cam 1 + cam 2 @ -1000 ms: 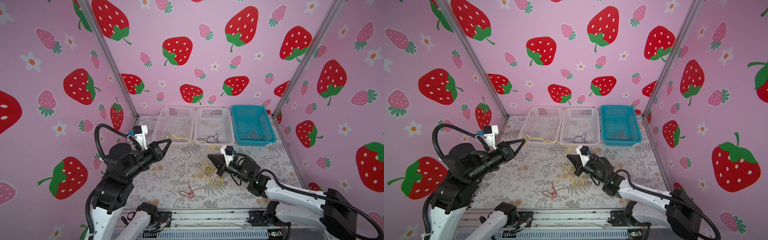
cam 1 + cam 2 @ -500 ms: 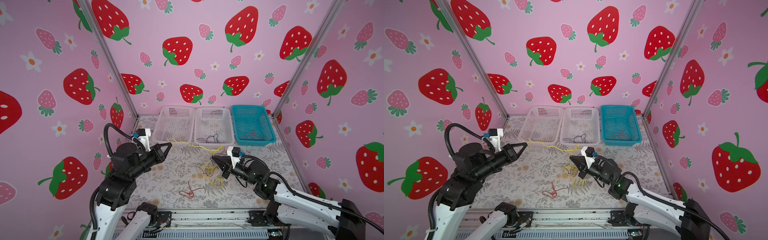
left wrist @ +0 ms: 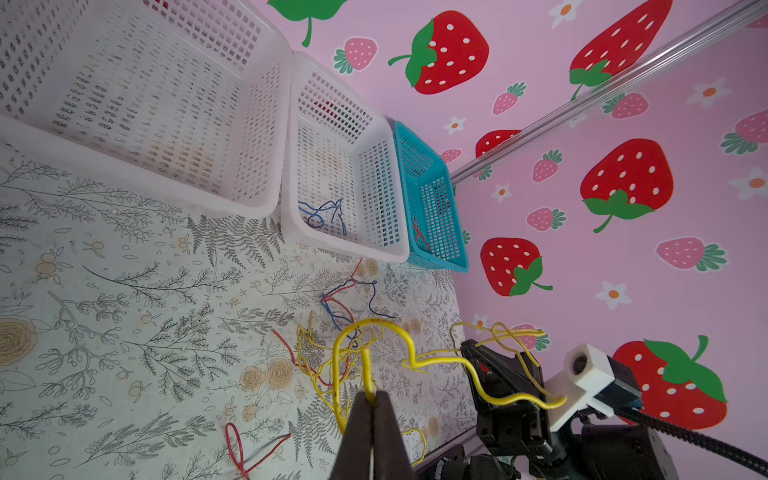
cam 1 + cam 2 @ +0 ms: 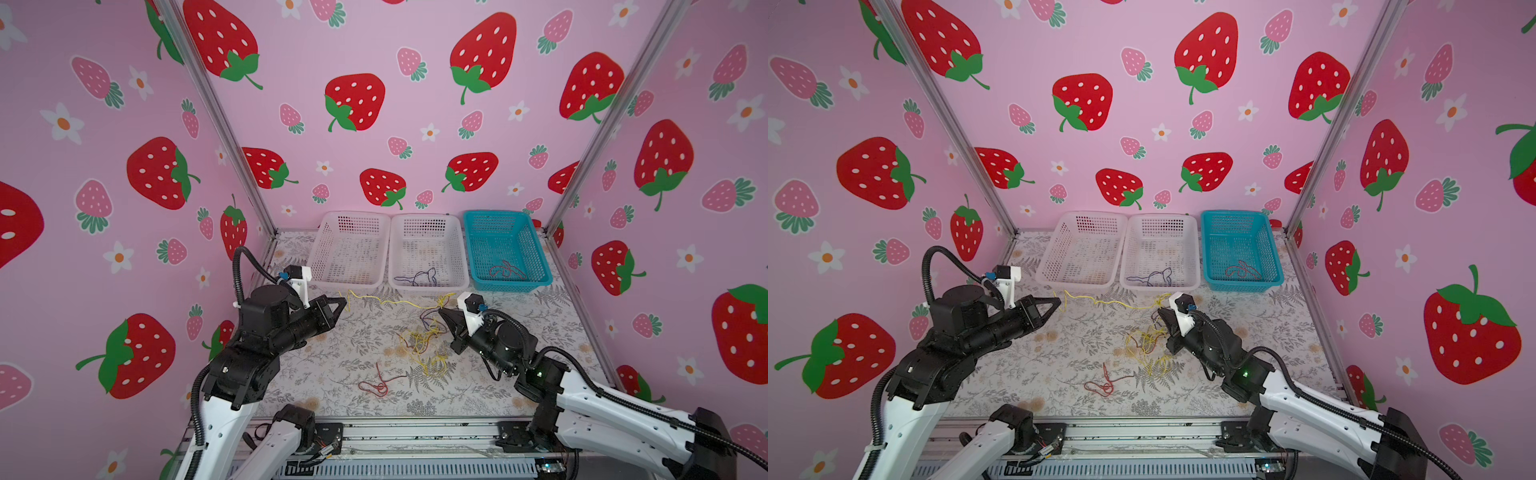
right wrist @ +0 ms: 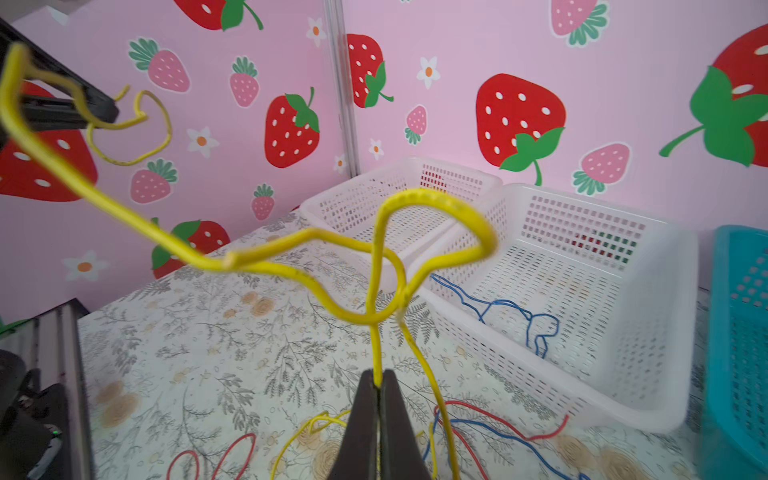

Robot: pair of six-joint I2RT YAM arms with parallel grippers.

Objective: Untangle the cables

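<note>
Cables (image 4: 424, 341) lie mostly in a loose heap on the tabletop (image 4: 332, 357), in front of the middle white basket (image 4: 426, 226). One yellow cable (image 5: 432, 197) hangs stretched between my arms, just before that basket's front wall. My left jaws are pressed together on one stretch of it, and my right jaws pinch another. Near my right jaws it crosses itself in a loop. I judge a slow, level pull best; a hard tug could cinch that loop and drag the heap's red and blue strands along.
</note>
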